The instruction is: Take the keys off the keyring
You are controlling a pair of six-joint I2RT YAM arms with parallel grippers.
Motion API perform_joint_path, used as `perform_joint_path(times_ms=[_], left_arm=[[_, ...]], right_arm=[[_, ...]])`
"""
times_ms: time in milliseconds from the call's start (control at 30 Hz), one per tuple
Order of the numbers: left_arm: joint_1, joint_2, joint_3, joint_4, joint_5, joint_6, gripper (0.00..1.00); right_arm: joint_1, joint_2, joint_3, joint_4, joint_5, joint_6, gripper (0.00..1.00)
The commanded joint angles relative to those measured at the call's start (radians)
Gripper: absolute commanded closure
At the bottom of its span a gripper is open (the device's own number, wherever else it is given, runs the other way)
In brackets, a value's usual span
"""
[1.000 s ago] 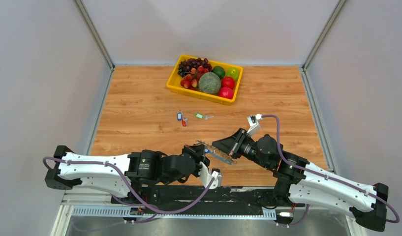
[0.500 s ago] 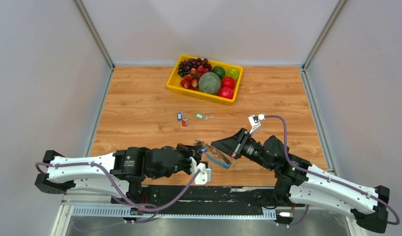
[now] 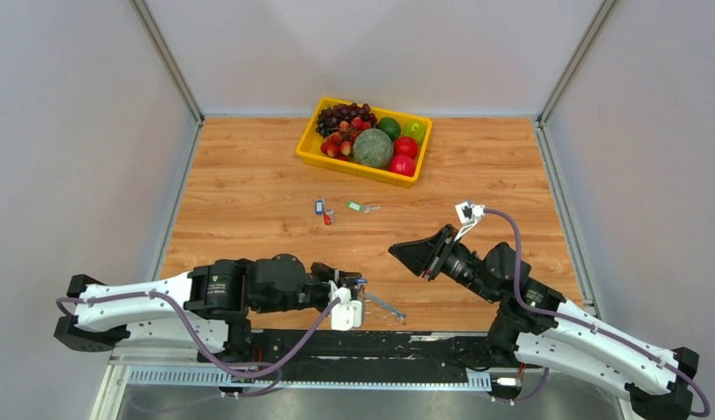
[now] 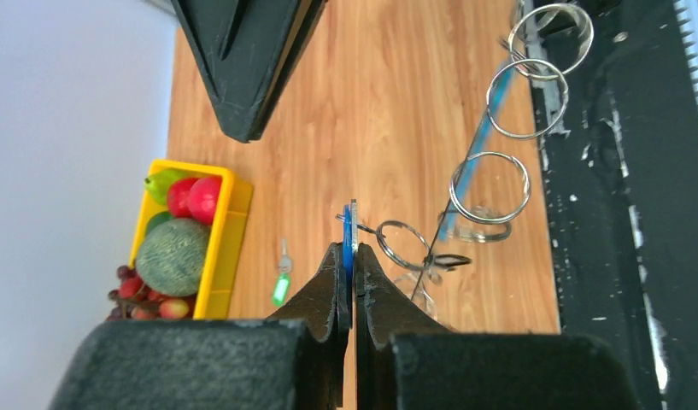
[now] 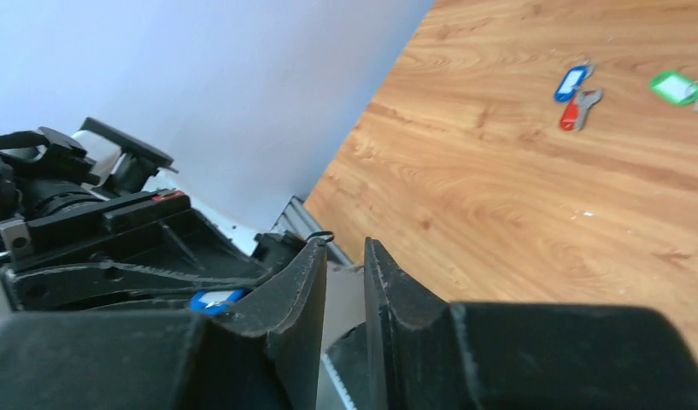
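Left fingers (image 4: 328,282) pinch a blue key (image 4: 349,229) edge-on, the keyring (image 4: 478,141) trailing silvery loops beside; right fingers (image 5: 302,290) narrowly parted, empty.

Plain grey walls (image 3: 380,52) enclose a wooden table (image 3: 248,192) on three sides.

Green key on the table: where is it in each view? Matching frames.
Top external: green key mid-table, just nearer than the yellow tray.
Left wrist: lower left, beside the tray, left of the left gripper.
Right wrist: top right edge, right of the blue key and red key.
Landmark: tray links top and left wrist; blue and red keys link top and right wrist.
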Motion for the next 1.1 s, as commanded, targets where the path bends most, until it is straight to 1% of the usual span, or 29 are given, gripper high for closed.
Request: perform_joint_path(times_ms=[0, 33, 100, 200, 333, 433, 667, 767, 833, 933, 1067], left_arm=[[0.052, -0.023, 0.057, 0.019, 0.155, -0.083, 1.0], [0.059, -0.019, 0.061, 0.021, 0.174, -0.095, 1.0], [0.074, -0.008, 0.068, 0.022, 0.184, -0.107, 1.0], [0.087, 0.006, 0.076, 0.018, 0.205, -0.107, 1.0], [0.095, -0.005, 0.067, 0.032, 0.226, -0.097, 1.0], [0.103, -0.005, 0.075, 0.029, 0.225, -0.092, 1.0], [0.129, 0.035, 0.115, 0.008, 0.207, -0.088, 1.0], [0.143, 0.057, 0.128, -0.001, 0.196, -0.095, 1.0], [0.153, 0.068, 0.143, -0.008, 0.195, -0.104, 1.0], [0.164, 0.084, 0.156, -0.019, 0.156, -0.113, 1.0], [0.172, 0.104, 0.176, -0.036, 0.152, -0.127, 1.0]], right_arm=[[-0.021, -0.002, 0.012, 0.044, -0.012, -0.191, 0.8], [-0.022, 0.001, 0.015, 0.06, -0.029, -0.207, 0.82], [-0.021, 0.007, 0.019, 0.069, -0.061, -0.238, 0.81], [-0.022, 0.013, 0.022, 0.07, -0.114, -0.272, 0.68], [-0.021, 0.02, 0.013, 0.079, -0.159, -0.312, 0.63], [-0.021, 0.033, 0.001, 0.101, -0.194, -0.319, 0.61], [-0.02, 0.096, -0.008, 0.146, -0.262, -0.305, 0.6], [-0.017, 0.107, -0.025, 0.176, -0.292, -0.291, 0.58], [-0.013, 0.105, -0.036, 0.188, -0.295, -0.283, 0.58], [-0.007, 0.098, -0.048, 0.202, -0.3, -0.283, 0.56], [0.001, 0.101, -0.048, 0.221, -0.317, -0.294, 0.54]])
